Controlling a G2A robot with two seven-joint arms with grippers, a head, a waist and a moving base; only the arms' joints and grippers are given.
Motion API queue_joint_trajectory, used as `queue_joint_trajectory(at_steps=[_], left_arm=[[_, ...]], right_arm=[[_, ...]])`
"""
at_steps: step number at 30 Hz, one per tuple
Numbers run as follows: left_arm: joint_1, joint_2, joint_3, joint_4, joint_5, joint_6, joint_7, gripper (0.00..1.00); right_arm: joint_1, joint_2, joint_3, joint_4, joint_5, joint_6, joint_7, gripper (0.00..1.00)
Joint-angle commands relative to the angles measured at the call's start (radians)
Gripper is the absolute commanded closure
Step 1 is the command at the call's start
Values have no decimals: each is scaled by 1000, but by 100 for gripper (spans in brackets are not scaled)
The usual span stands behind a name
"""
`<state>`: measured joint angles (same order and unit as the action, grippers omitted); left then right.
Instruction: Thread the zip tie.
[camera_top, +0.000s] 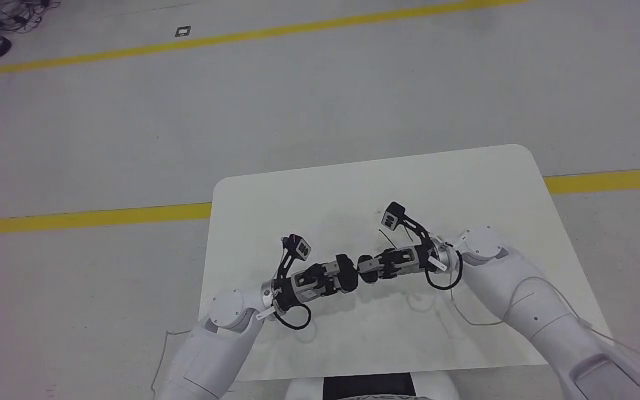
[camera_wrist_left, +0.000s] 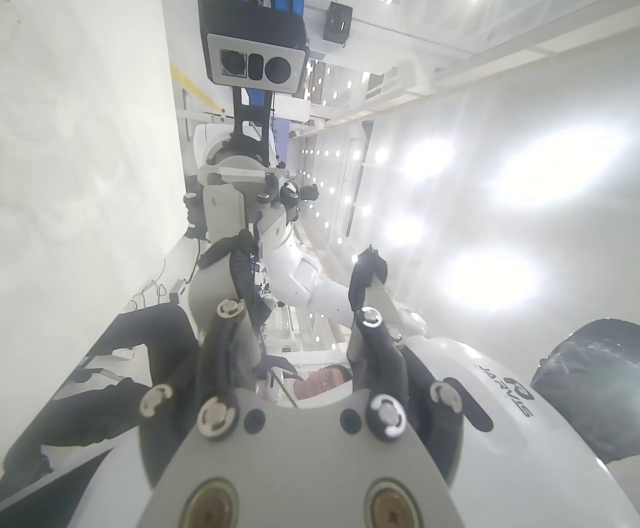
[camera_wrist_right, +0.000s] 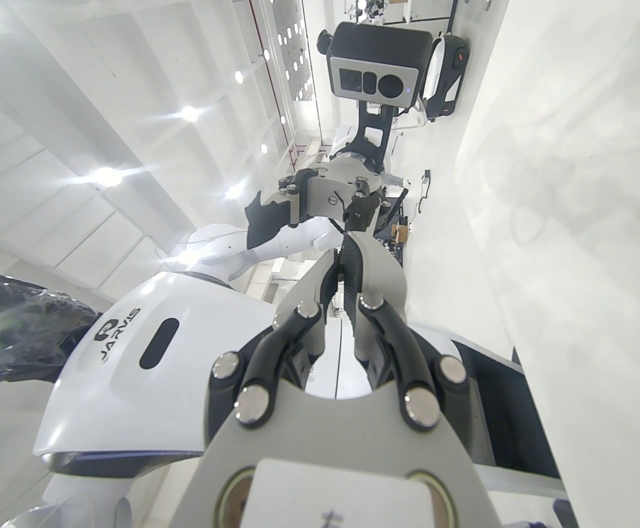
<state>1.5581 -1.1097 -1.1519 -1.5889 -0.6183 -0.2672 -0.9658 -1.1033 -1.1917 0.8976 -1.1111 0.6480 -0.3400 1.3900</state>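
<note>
Above the desk (camera_top: 480, 190), the right gripper (camera_wrist_right: 346, 250) pinches the zip tie (camera_wrist_right: 340, 225), facing the open left gripper (camera_wrist_left: 305, 257). Threading looks in hand; next, its tip needs fine alignment with its head.

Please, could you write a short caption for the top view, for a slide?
The left gripper and the right gripper meet tip to tip over the white table.
</note>
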Motion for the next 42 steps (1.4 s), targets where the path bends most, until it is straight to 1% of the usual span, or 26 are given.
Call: queue_joint_trajectory(at_steps=[1, 4, 6, 7, 10, 15, 18, 20, 29, 36, 39, 42], left_arm=[[-1, 1, 2, 0, 1, 1, 2, 62], [-3, 3, 6, 0, -1, 3, 2, 65], [-5, 4, 9, 2, -2, 4, 2, 70], [-6, 4, 11, 4, -2, 4, 2, 74], [-9, 5, 15, 8, 1, 4, 4, 78], [-10, 8, 20, 10, 4, 4, 6, 80], [-10, 10, 22, 15, 8, 9, 10, 84], [-10, 12, 25, 17, 11, 12, 10, 84], [-16, 17, 36, 20, 16, 21, 13, 95], [-20, 20, 46, 25, 18, 21, 17, 93], [-22, 21, 48, 26, 18, 21, 20, 90], [-22, 23, 50, 25, 18, 20, 23, 93]], right_arm=[[1, -1, -1, 1, 0, 0, 0, 100], [2, -2, -3, 4, -1, 0, 0, 100], [3, -2, -3, 6, 1, 0, 0, 100], [4, -3, -4, 7, 0, 0, 0, 100], [6, -5, -6, 11, 0, 0, 0, 100], [8, -8, -6, 16, 3, 0, 0, 100], [8, -9, -4, 18, 3, 0, 0, 100], [8, -11, -4, 20, 1, 0, 0, 100], [7, -15, 0, 21, 5, 0, 0, 100], [5, -15, 4, 17, 4, 0, 0, 100], [3, -15, 6, 15, 3, 0, 0, 100], [2, -14, 7, 13, 3, 0, 0, 100]])
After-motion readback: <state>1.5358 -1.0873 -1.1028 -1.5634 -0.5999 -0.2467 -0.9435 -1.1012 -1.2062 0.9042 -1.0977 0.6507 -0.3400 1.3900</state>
